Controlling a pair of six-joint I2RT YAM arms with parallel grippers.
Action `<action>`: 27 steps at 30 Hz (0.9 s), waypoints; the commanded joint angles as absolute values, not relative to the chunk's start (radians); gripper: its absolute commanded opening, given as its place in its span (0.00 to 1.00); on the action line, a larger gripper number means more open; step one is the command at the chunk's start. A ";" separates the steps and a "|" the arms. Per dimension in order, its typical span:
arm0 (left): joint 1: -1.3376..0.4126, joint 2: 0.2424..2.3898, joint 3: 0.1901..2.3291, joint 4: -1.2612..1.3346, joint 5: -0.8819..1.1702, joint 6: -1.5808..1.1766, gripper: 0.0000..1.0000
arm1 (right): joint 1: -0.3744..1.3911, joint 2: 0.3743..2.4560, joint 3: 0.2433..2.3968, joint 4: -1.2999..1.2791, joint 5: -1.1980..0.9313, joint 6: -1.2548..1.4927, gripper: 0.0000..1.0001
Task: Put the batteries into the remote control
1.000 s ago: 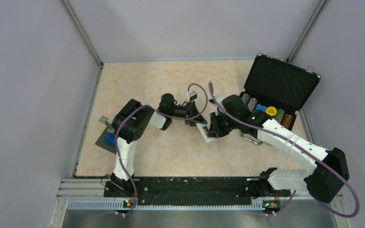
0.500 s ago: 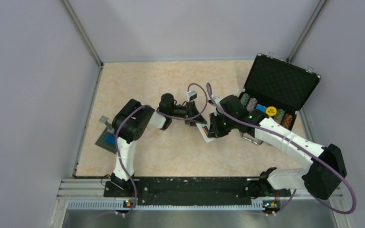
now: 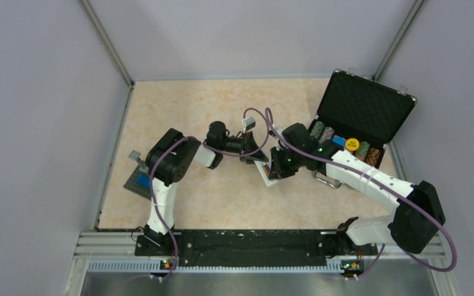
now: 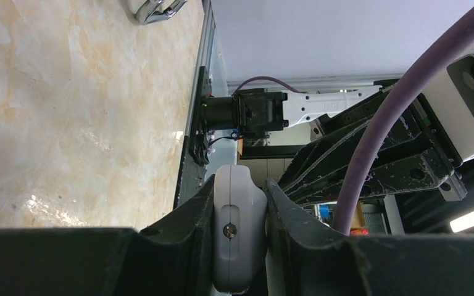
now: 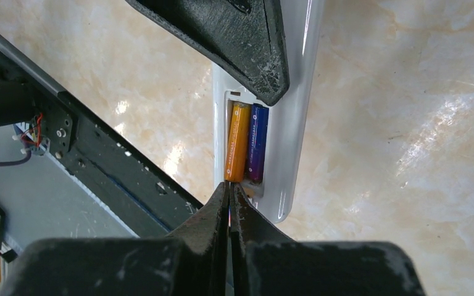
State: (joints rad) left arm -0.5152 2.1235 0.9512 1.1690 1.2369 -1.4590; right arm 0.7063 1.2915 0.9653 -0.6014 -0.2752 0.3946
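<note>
The white remote control (image 3: 265,170) is held back-up at mid-table, its battery bay open. My left gripper (image 3: 250,154) is shut on its end; in the left wrist view the remote (image 4: 239,237) sits clamped between the fingers (image 4: 188,225). In the right wrist view an orange battery (image 5: 237,143) and a purple battery (image 5: 257,143) lie side by side in the bay of the remote (image 5: 296,123). My right gripper (image 5: 229,188) is shut and empty, its tips touching the near end of the orange battery. It also shows in the top view (image 3: 276,169).
An open black case (image 3: 370,111) with striped poker-chip stacks (image 3: 363,149) stands at the right, its metal handle (image 3: 326,180) near my right arm. A dark grey card with a blue patch (image 3: 139,180) lies at the left edge. The black base rail (image 5: 117,166) runs along the near side.
My right arm has shifted slightly left, keeping its shut gripper at the remote. The left arm and the remote have stayed still.
</note>
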 commanded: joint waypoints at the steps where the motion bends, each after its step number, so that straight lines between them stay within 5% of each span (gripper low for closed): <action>1: -0.547 2.043 0.954 1.233 1.252 -1.487 0.00 | 0.715 1.334 1.013 -0.548 -0.245 0.407 0.00; 27: -0.549 1.998 0.928 1.163 1.254 -1.408 0.00 | 0.675 1.450 1.078 -0.586 -0.311 0.432 0.00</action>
